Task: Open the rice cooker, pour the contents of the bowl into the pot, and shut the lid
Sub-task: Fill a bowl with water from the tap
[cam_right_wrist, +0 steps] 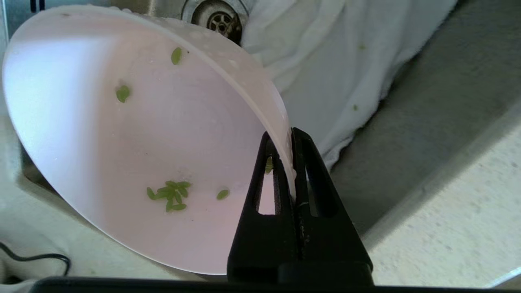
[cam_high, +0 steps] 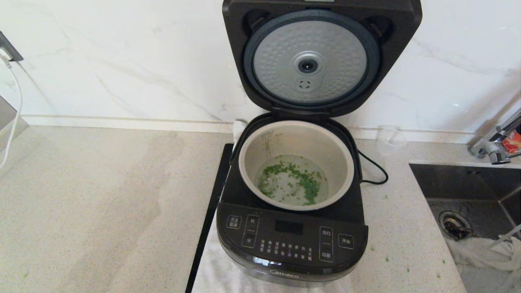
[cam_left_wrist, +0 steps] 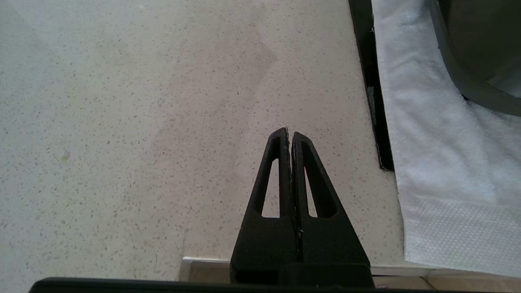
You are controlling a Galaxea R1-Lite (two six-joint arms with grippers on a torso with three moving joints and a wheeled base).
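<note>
The black rice cooker (cam_high: pixel 291 240) stands open in the middle of the counter. Its lid (cam_high: pixel 321 57) is tilted up against the wall, dimpled silver plate showing. The grey-beige pot (cam_high: pixel 296 162) holds the green bits (cam_high: pixel 293 179) in clear water. In the right wrist view my right gripper (cam_right_wrist: pixel 290 132) is shut on the rim of the pale pink bowl (cam_right_wrist: pixel 134 138), which is tilted over the sink; a few green bits (cam_right_wrist: pixel 169 194) cling inside it. In the left wrist view my left gripper (cam_left_wrist: pixel 290 132) is shut and empty over bare counter, beside the cooker. Neither arm shows in the head view.
A steel sink (cam_high: pixel 476 203) with a drain and a white cloth (cam_high: pixel 484 252) lies to the right, a tap (cam_high: pixel 496 142) behind it. A clear measuring cup (cam_high: pixel 390 140) stands by the wall. The cooker sits on a white towel (cam_left_wrist: pixel 439 162) beside a black strip (cam_high: pixel 209 219).
</note>
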